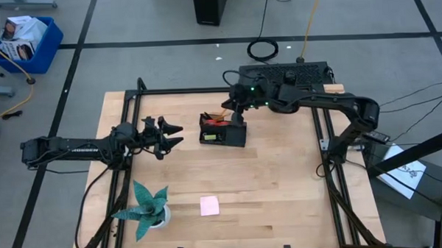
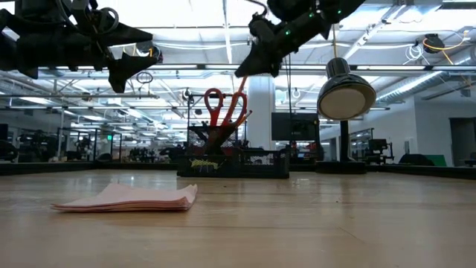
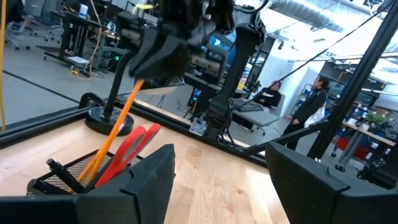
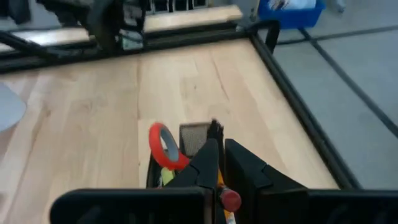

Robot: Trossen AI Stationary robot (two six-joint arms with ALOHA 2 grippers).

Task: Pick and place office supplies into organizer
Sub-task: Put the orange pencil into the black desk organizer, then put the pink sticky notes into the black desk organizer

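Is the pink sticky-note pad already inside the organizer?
No, the pink sticky-note pad lies on the bare table, well apart from the organizer, near the plant.

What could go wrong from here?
1. The right end effector is shut on the pencil above the organizer; the pencil is tilted, so on release it may lean out or tip over the rim.
2. The scissors already stand in that section; the pencil could jam against them.
3. The sticky pad lies near the plant; reaching for it with the open left end effector may brush the leaves.
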